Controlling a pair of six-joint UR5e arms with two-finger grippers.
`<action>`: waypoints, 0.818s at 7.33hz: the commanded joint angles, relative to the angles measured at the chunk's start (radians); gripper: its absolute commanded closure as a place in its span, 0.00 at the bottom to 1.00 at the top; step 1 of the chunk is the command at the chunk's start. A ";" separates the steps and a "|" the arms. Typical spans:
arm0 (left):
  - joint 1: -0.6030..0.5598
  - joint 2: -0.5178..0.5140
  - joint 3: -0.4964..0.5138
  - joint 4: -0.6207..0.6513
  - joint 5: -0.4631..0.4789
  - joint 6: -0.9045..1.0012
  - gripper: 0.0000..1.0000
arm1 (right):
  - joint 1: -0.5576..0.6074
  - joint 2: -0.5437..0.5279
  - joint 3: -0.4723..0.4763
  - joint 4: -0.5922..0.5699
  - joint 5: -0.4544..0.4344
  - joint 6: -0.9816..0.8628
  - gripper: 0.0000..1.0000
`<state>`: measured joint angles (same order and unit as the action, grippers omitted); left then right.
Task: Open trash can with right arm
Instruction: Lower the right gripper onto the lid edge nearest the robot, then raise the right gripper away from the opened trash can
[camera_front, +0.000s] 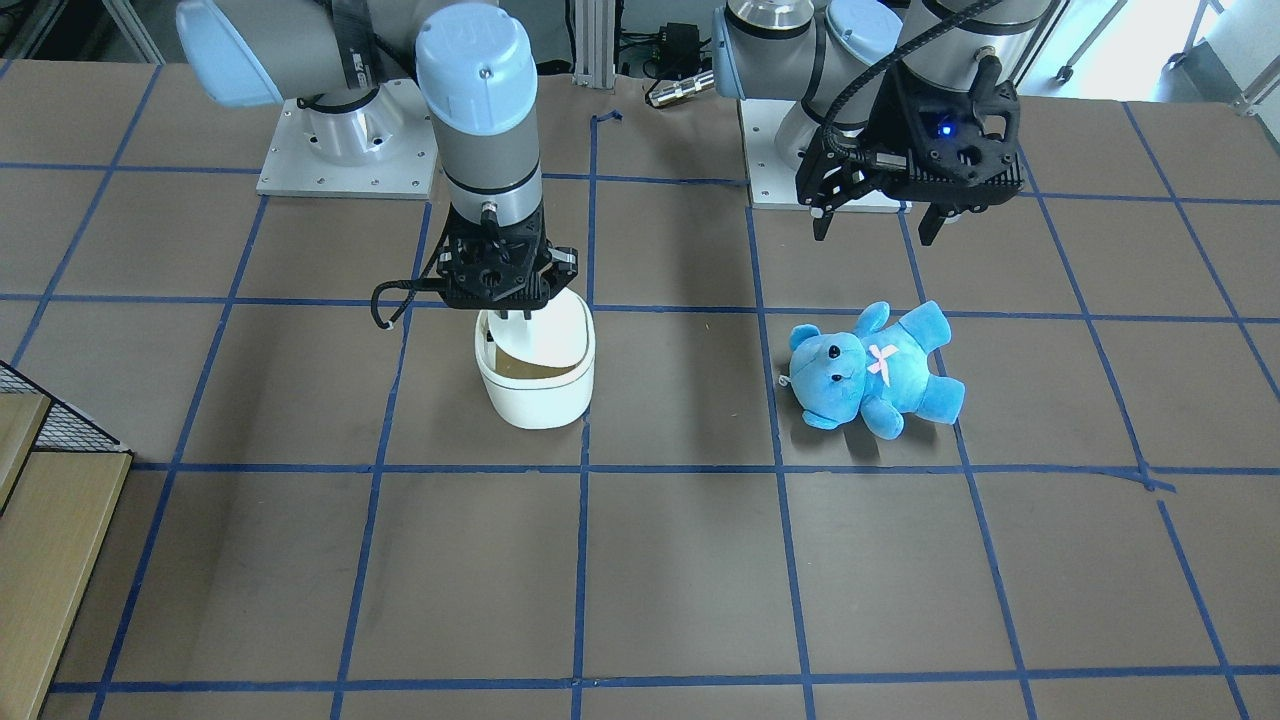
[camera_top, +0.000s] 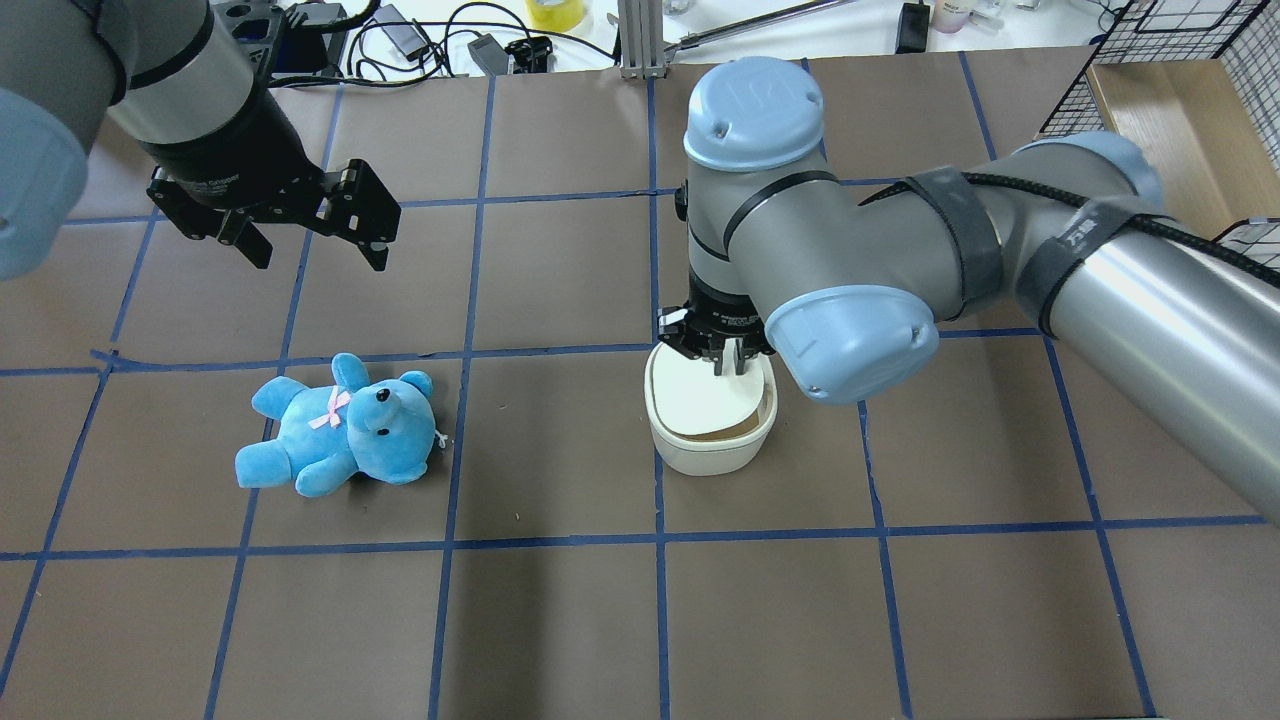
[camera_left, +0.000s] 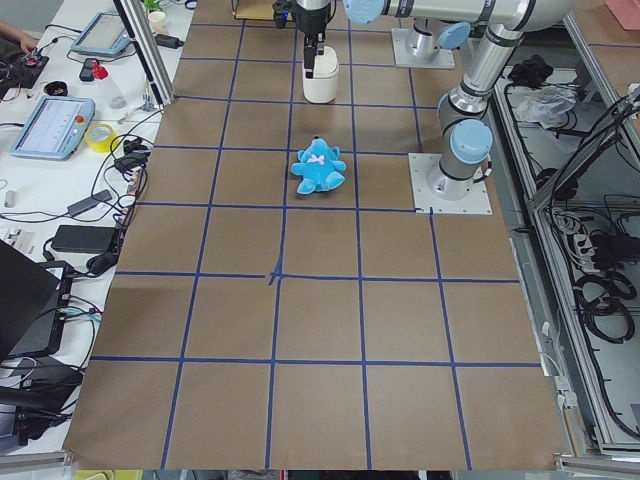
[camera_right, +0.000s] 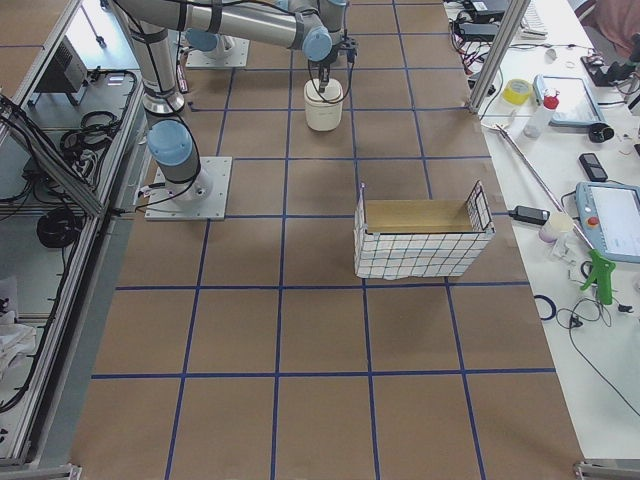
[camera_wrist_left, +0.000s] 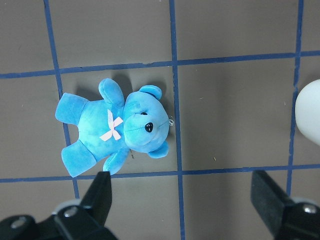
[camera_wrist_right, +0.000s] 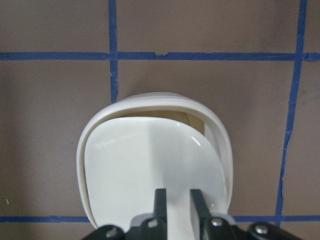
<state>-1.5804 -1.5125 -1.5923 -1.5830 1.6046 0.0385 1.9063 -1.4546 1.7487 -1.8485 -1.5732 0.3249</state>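
The white trash can (camera_front: 535, 395) stands on the table left of centre in the front-facing view, and shows in the overhead view (camera_top: 705, 455). Its flat lid (camera_wrist_right: 150, 165) is tilted, and a strip of beige inside (camera_top: 740, 430) shows along one edge. My right gripper (camera_top: 727, 365) points straight down with its tips on the lid. Its fingers (camera_wrist_right: 160, 200) are close together and hold nothing. My left gripper (camera_front: 875, 225) is open and empty. It hovers above the table behind the blue teddy bear (camera_front: 875, 370).
The teddy bear (camera_top: 340, 425) lies on its back left of the can in the overhead view. A wire basket with a cardboard lining (camera_right: 420, 235) stands on my right side of the table. Cables and devices lie on the benches beyond the table edge.
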 joint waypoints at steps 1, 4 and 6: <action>0.000 0.000 0.000 0.000 0.000 0.000 0.00 | -0.032 -0.050 -0.148 0.159 -0.020 -0.012 0.00; 0.000 0.000 0.000 0.000 0.000 0.000 0.00 | -0.154 -0.053 -0.300 0.267 -0.048 -0.151 0.03; 0.000 0.000 0.000 0.000 0.000 0.001 0.00 | -0.240 -0.053 -0.304 0.293 -0.047 -0.262 0.00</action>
<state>-1.5800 -1.5125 -1.5923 -1.5831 1.6045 0.0395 1.7162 -1.5076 1.4526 -1.5735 -1.6211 0.1276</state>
